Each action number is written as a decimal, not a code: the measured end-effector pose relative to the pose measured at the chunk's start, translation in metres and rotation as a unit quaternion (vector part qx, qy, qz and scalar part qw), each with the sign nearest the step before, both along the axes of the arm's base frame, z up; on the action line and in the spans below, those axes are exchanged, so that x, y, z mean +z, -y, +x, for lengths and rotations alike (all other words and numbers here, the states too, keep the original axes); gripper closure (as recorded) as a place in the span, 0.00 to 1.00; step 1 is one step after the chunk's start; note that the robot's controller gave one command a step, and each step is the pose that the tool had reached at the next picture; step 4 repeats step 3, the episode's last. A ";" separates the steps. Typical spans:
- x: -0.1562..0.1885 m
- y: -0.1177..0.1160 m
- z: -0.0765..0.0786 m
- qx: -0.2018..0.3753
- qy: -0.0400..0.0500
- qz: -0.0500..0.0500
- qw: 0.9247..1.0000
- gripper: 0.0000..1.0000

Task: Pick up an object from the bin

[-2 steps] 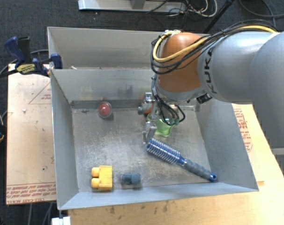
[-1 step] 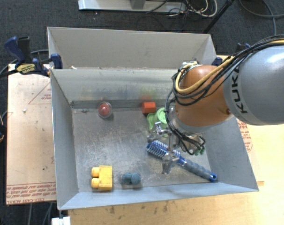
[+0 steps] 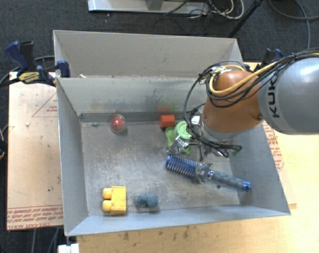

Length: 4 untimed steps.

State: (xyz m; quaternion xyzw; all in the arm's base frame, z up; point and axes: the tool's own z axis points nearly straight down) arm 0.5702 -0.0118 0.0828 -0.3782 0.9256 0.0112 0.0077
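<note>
We could not tell our end effector's (image 3: 206, 165) state over the blue brush (image 3: 183, 166), which might skid aside if nudged.

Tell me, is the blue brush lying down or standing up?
Lying down. The blue hairbrush lies flat on the bin floor, bristle head toward the middle, handle pointing toward the right wall.

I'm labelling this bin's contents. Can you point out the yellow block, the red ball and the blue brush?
yellow block (image 3: 114, 200), camera view, on its top face.
red ball (image 3: 117, 123), camera view, on its middle.
blue brush (image 3: 181, 166), camera view, on its bristled head.
</note>
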 end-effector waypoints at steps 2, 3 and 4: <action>0.039 -0.001 0.071 -0.124 -0.001 -0.011 0.992 1.00; 0.164 0.000 0.076 -0.148 0.001 -0.011 0.989 1.00; 0.164 0.000 0.076 -0.148 0.001 -0.011 0.989 1.00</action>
